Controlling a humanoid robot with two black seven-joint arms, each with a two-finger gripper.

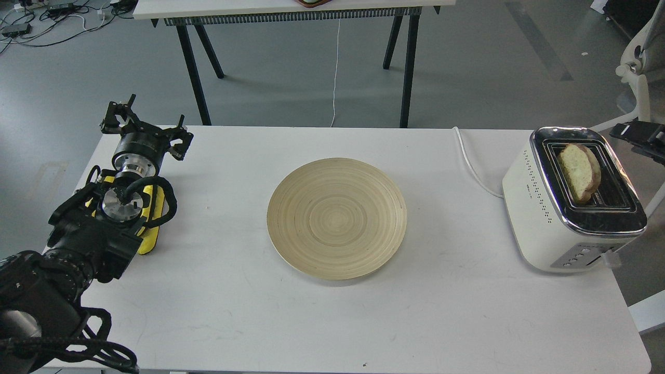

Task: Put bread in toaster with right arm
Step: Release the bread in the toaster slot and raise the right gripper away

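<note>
The bread (578, 172) stands in the left slot of the cream-white toaster (540, 218) at the table's right end, with its rounded top sticking out above the chrome top. My right gripper (633, 137) shows only as black fingers at the right edge of the view, just right of the toaster's far corner. It is empty, and its fingers look spread. My left gripper (145, 124) rests open and empty at the far left of the table.
A round bamboo plate (336, 218) lies bare at the middle of the white table (249, 322). The toaster's white cord (470, 161) runs off the far edge. A second table (291, 10) stands behind, and a white chair (636, 67) at the far right.
</note>
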